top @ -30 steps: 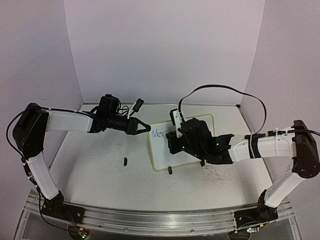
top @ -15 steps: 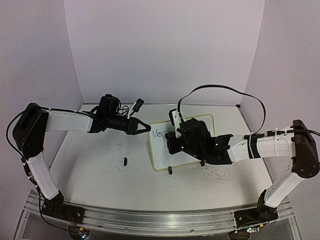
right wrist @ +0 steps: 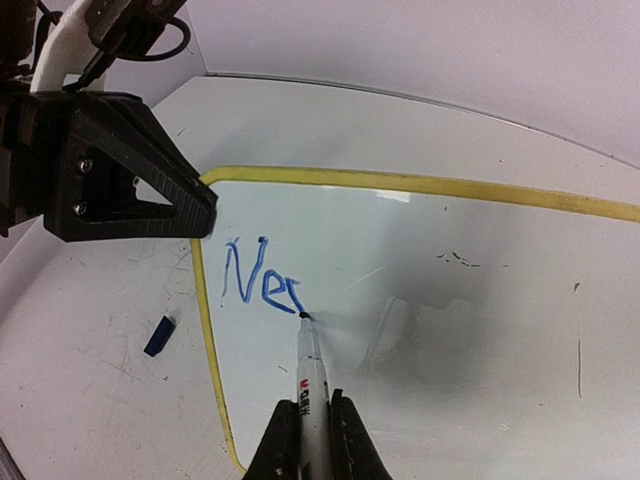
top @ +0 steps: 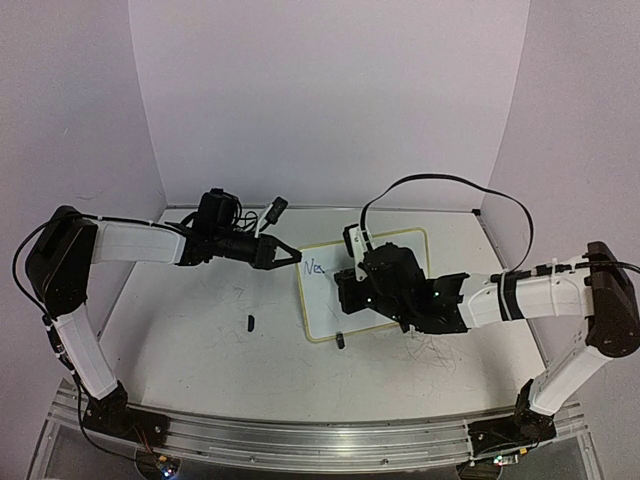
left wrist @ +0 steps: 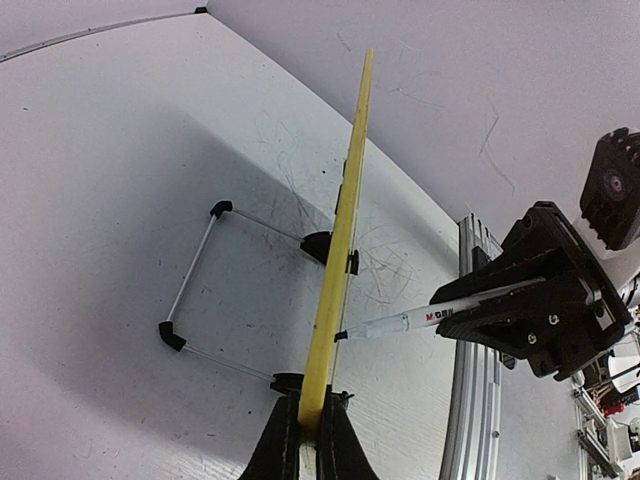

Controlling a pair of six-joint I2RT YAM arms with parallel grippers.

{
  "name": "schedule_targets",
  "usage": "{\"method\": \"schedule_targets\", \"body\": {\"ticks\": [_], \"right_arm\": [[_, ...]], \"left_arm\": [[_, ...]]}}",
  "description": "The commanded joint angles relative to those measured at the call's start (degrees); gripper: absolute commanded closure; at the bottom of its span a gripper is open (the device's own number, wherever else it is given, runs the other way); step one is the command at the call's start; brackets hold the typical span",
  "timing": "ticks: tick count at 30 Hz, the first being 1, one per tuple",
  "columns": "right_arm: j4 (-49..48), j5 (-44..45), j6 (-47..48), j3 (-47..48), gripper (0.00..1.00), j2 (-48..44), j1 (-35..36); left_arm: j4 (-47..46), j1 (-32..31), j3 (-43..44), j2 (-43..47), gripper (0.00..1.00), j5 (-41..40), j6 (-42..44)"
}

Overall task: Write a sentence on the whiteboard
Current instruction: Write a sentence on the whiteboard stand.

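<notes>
While the third letter is only half made, the job is steady pressure and a slow drift toward the right of the frame.

- Left of centre, top view: left gripper point(top: 290, 256) is clamped tight on the left rim of the whiteboard point(top: 325, 312). It should hold without twisting, so the board cannot skate under the pen.
- Centre: the board stands on the table, frame yellowish. The sentence point(right wrist: 262, 275) reads "Ne" plus a started stroke, in the board's upper left corner.
- Right of centre: right gripper point(right wrist: 308, 440) is closed around a pen point(right wrist: 310, 385), with the tip touching the board at the end of the script. Judgement: keep the letters small, since much text remains.

Against the earlier top view, the blue script is a stroke longer and the right wrist sits slightly further right. The left arm is unmoved.
</notes>
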State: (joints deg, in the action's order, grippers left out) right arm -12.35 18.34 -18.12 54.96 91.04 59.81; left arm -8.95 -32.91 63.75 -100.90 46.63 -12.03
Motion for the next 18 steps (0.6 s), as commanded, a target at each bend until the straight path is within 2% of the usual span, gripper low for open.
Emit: {"method": "schedule_targets", "body": {"ticks": [1,18], "right_arm": [[0.5,1.8,-0.6,-0.3,1.0,-1.5,-0.2],[-1.4,4.0,1.7,3.6,1.0,0.0,-0.5]], "left_arm": [[3.6,0.1,1.4,-1.2,1.0,-0.4,-0.2],[3.6,0.1,1.3,-1.1,1.0,-0.3,-0.2]]}}
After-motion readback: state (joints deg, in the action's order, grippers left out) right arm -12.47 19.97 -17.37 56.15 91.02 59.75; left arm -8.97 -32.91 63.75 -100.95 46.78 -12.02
